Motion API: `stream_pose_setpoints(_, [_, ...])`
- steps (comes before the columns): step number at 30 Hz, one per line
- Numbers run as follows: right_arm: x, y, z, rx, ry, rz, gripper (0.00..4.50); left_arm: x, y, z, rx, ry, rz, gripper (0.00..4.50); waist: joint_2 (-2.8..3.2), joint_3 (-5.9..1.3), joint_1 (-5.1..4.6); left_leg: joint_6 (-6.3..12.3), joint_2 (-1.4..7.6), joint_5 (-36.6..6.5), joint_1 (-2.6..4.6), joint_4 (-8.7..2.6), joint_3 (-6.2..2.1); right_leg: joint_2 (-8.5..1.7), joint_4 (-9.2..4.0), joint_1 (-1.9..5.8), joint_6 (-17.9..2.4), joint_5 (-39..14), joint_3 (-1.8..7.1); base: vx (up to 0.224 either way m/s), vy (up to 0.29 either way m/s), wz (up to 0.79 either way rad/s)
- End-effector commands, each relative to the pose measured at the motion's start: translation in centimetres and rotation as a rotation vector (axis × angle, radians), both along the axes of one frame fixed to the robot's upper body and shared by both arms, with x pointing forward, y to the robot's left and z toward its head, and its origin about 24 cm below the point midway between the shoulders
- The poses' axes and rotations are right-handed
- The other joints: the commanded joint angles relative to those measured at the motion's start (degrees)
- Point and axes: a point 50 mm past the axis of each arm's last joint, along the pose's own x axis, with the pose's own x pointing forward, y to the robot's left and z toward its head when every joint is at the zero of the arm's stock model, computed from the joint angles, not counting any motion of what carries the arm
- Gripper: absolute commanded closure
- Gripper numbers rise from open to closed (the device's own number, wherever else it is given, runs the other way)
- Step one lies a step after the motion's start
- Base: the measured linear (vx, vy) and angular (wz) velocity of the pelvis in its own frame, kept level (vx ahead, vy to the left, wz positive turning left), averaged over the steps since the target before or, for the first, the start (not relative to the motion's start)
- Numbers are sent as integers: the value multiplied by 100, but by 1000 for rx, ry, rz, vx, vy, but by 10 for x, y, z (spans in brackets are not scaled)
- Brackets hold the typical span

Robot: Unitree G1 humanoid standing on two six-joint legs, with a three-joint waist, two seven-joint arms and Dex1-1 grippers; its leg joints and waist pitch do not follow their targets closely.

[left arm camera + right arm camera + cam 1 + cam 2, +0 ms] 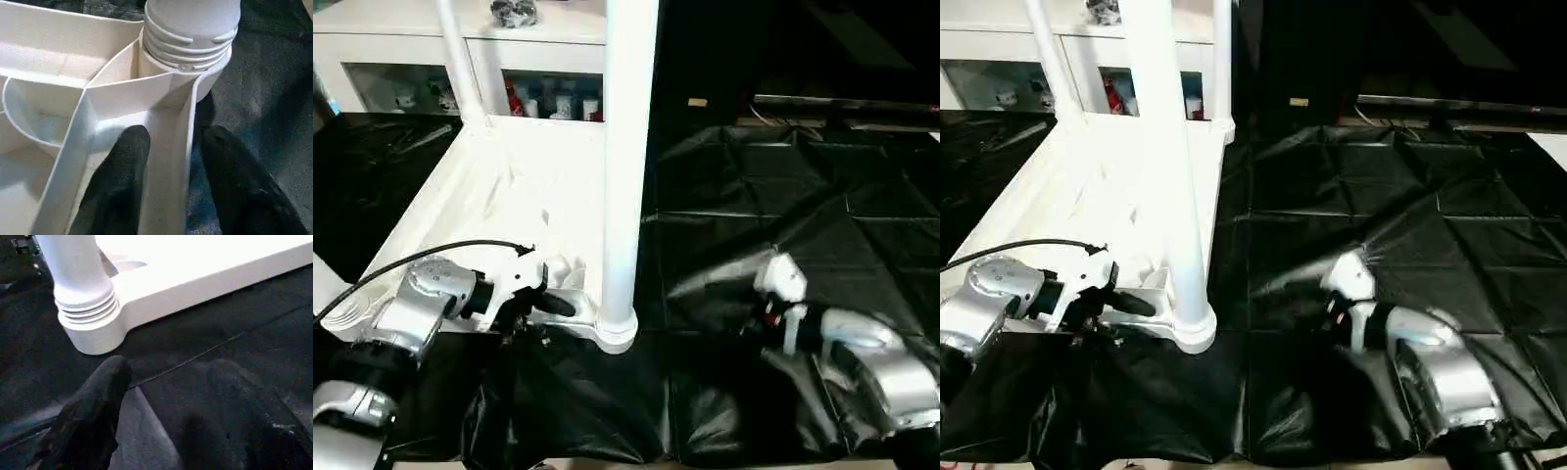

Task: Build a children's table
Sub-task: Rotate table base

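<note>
Tabletop (509, 196) lies upside down on the black sheet (822, 215), ribbed underside up, with legs standing in its corner sockets: one tall leg (626, 147) at the near corner (its threaded base sits in the round socket) and another leg (460, 64) at a far corner, in front of the white cabinet (538, 59). Left gripper (168, 161) is closing on the tabletop's side wall just beside the near leg, one black finger (122, 161) inside the rim and one outside, while the right gripper (166, 396) hovers with its fingers apart and holding nothing, above the sheet near that same corner
</note>
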Motion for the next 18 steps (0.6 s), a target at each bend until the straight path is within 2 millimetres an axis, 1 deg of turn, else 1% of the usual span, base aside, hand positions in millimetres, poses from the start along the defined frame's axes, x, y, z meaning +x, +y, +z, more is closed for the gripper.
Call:
stream_pose_setpoints(1, [0, -1, 3, 7, -6, 1, 150, 1, 1, -1, 30, 0, -12, 277, 42, -275, 17, -25, 292, -1803, 106, -522, -84, -332, -436, 129, -1384, -1465, 163, 0, 0, 0])
stream_pose_setpoints(3, [-1, -1, 3, 5, -5, 1, 150, 2, 1, 0, 35, 3, -21, 276, 58, -271, 19, -57, 297, -1860, 112, -527, -90, -338, -445, 117, -1366, -1554, 167, 0, 0, 0])
stream_pose_setpoints(4, [-2, -2, 3, 5, -3, 0, 150, 2, 2, 1, 37, 7, -29, 276, 58, -271, 17, -68, 295, -1873, 111, -528, -90, -335, -447, 118, -1358, -1564, 170, 0, 0, 0])
stream_pose_setpoints(5, [-2, -2, 3, 5, -3, -1, 150, 2, 3, 1, 39, 7, -31, 301, 53, -270, 18, -65, 293, -1868, 114, -529, -89, -333, -453, 116, -1350, -1567, 169, 0, 0, 0])
stream_pose_setpoints(6, [-2, -2, 3, 4, -2, -2, 150, 2, 3, 1, 40, 6, -34, 301, 46, -277, 18, -64, 298, -1837, 112, -528, -88, -334, -447, 119, -1357, -1503, 170, 0, 0, 0])
stream_pose_setpoints(7, [-3, -3, 3, 4, -2, -3, 150, 2, 5, 1, 42, 5, -37, 321, 61, -278, 24, -53, 299, -1786, 105, -532, -93, -336, -438, 126, -1371, -1422, 169, 0, 0, 0])
stream_pose_setpoints(10, [-2, -3, 3, 2, -2, -3, 150, 1, 7, 1, 42, 5, -36, 327, 52, -281, 21, -30, 303, -1733, 102, -530, -88, -333, -421, 129, -1432, -1249, 163, 0, 0, 0])
stream_pose_setpoints(11, [-2, -3, 3, 2, -3, -3, 150, 1, 8, 1, 41, 6, -36, 356, 53, -280, 17, -22, 301, -1723, 97, -530, -88, -332, -418, 132, -1441, -1231, 162, 0, 0, 0])
stream_pose_setpoints(14, [-1, -2, 4, 2, -4, -1, 150, 0, 10, 1, 39, 10, -35, 367, 49, -270, 19, -29, 301, -1790, 101, -533, -83, -336, -428, 126, -1441, -1341, 165, 0, 0, 0])
stream_pose_setpoints(15, [-1, -2, 4, 1, -4, 0, 150, -1, 12, 0, 43, 14, -35, 381, 41, -269, 18, -32, 301, -1806, 103, -533, -84, -338, -435, 123, -1426, -1400, 167, 0, 0, 0])
stream_pose_setpoints(16, [-1, -3, 4, 1, -4, 0, 150, -1, 12, 0, 44, 15, -36, 397, 47, -270, 21, -37, 305, -1802, 102, -536, -89, -343, -434, 124, -1418, -1417, 168, 0, 0, 0])
stream_pose_setpoints(17, [0, -3, 4, 0, -3, 1, 150, -2, 13, -1, 45, 21, -36, 397, 30, -269, 17, -37, 307, -1802, 104, -536, -86, -340, -435, 120, -1414, -1414, 167, 0, 0, 0])
stream_pose_setpoints(18, [0, -3, 4, -1, -3, 2, 150, -2, 13, -1, 46, 25, -36, 409, 38, -269, 21, -37, 308, -1796, 103, -538, -89, -342, -429, 123, -1417, -1405, 168, 0, 0, 0])
